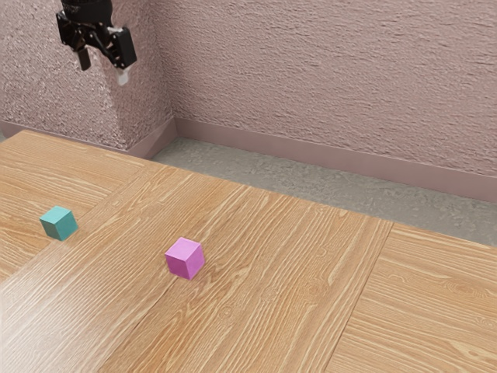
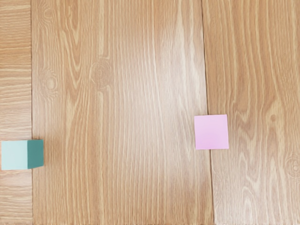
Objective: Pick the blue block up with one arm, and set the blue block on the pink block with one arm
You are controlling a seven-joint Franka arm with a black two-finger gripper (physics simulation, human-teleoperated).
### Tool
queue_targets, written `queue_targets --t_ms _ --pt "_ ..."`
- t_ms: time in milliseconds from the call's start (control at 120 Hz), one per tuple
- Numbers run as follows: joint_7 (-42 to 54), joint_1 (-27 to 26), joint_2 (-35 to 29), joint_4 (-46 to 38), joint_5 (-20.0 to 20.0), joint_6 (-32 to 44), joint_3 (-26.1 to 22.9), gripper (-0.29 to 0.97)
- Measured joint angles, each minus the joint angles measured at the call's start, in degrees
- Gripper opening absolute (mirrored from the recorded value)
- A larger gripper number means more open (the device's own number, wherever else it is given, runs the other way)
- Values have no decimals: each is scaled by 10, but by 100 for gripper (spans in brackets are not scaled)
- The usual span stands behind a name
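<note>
A blue-green block [image 1: 59,223] lies on the wooden table [image 1: 264,295] near the exterior view's left. The pink block [image 1: 185,258] rests on the table to the right of it, a little nearer the camera. My gripper [image 1: 102,68] hangs high above the table at the upper left, open, with nothing between its fingers. From the wrist view, looking straight down, the blue-green block [image 2: 22,154] and the pink block [image 2: 211,132] sit well apart on the wood, both far below my hand.
A rough pink wall [image 1: 326,70] with a baseboard stands behind the table, and a strip of grey floor [image 1: 326,183] runs between them. The table's far edge slants from the upper left toward the right.
</note>
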Motion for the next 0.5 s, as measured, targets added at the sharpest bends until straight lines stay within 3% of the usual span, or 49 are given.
queue_targets --t_ms 117,233,383,500 --pt "7 -1 1 -8 2 -7 0 68" --pt "4 -2 2 -74 -5 -2 0 68" --pt "-11 -70 -47 -171 -2 10 66 68" --pt "-19 12 -106 -251 10 15 99 68"
